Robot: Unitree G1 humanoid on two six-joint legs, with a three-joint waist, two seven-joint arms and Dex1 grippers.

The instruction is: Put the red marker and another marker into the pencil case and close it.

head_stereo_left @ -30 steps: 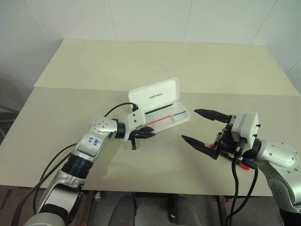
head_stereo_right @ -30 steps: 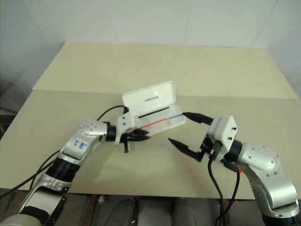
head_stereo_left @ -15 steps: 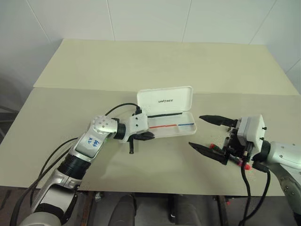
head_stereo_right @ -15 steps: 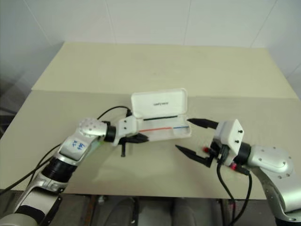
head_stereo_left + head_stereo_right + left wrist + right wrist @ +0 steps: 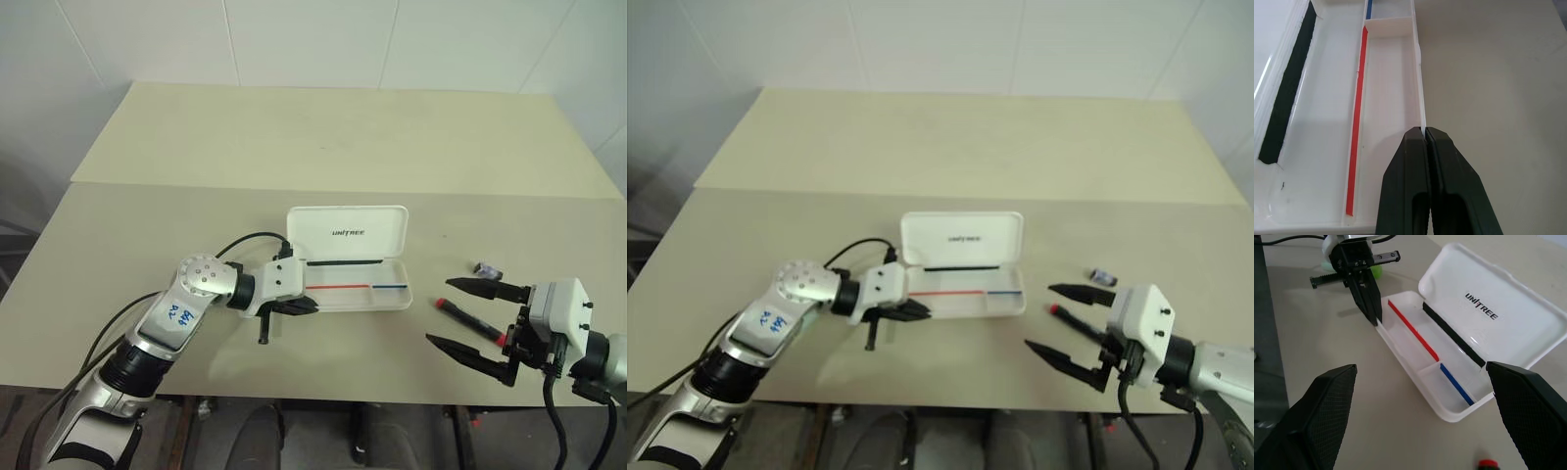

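Note:
The white pencil case [image 5: 345, 235] lies open mid-table, its lid standing up at the back and red and blue lines in its tray [image 5: 377, 297]. My left gripper [image 5: 1425, 133] is shut on the tray's thin near wall at the case's left end [image 5: 302, 306]. The red marker [image 5: 468, 318] lies on the table right of the case. In the head views it shows between the wide-open fingers of my right gripper [image 5: 441, 311]. A bit of green, perhaps the other marker [image 5: 1378, 268], peeks out behind the left gripper.
A tiny grey-purple block [image 5: 486, 269] sits on the table just beyond the right gripper. The table's near edge [image 5: 343, 399] runs close below both grippers. A seam crosses the table behind the case, with bare tabletop [image 5: 333, 137] beyond it.
The left gripper has dragged the case toward the near edge and swung it square to the edge. The right arm has drawn back to the right, uncovering the red marker and the block.

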